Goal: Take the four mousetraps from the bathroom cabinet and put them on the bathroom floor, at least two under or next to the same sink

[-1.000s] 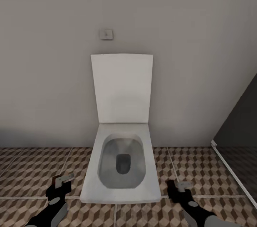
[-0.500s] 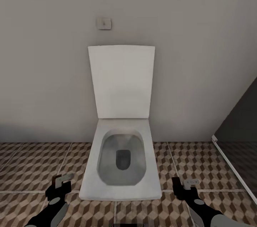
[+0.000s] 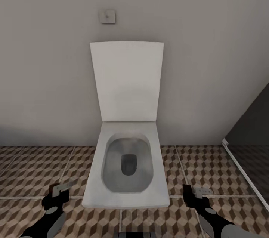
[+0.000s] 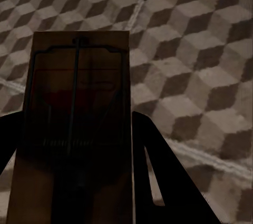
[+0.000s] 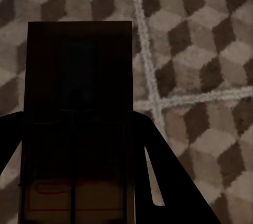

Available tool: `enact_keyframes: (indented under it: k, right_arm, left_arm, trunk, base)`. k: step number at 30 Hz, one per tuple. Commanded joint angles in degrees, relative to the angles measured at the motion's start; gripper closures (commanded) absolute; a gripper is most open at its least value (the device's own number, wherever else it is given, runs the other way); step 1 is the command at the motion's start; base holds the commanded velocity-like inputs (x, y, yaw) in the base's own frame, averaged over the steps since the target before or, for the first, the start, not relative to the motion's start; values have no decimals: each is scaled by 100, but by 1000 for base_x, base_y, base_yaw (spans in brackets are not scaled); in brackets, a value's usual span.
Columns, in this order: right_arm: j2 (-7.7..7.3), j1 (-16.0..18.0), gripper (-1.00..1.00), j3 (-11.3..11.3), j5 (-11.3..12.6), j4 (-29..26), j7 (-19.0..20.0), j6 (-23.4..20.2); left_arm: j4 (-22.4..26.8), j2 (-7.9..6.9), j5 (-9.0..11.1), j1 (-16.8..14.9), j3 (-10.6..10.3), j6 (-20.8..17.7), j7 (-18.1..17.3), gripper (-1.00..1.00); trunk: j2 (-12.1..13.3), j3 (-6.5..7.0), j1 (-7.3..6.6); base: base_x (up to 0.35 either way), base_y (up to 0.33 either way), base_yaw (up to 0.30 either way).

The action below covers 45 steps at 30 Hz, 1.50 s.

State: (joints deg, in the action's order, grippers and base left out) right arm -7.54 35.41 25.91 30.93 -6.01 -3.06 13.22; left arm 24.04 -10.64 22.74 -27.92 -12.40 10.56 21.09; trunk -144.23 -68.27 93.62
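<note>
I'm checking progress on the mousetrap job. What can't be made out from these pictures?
- Left wrist view: the mousetrap held by the left claw is cut off by the picture edge.
- Right wrist view: the mousetrap in the right claw is in deep shadow, its metal parts barely legible.
- Head view: both traps look too small to read; the toilet covers part of the bathroom floor.
</note>
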Motion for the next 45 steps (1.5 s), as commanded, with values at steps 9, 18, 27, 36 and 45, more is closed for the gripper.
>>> enact_keyframes:
  k: [9,18,27,36,45]
  right_arm:
    - [-2,2,100,38,38,-177,-28,8]
    - [-2,1,100,37,36,-207,-28,6]
    - [-2,1,100,39,36,-208,-28,6]
    - [-2,1,100,45,36,-208,-28,6]
    - [-1,2,100,46,36,-208,-28,6]
  left_arm:
    - [54,-21,-597,-3,-61,8,41,100]
    - [57,59,-1244,-3,-31,24,28,100]
    - [56,136,-1279,-3,-29,18,21,100]
    - [56,144,-1280,-3,-20,27,21,100]
    - [56,101,-1273,-3,-9,70,55,100]
  trunk:
    - [-2,-4,-1]
    - [-2,-4,-1]
    - [-2,-4,-1]
    - [-11,-159,17]
    - [-23,-359,40]
  base:
    - [0,0,0]
    - [0,0,0]
    - [0,0,0]
    - [0,0,0]
    - [0,0,0]
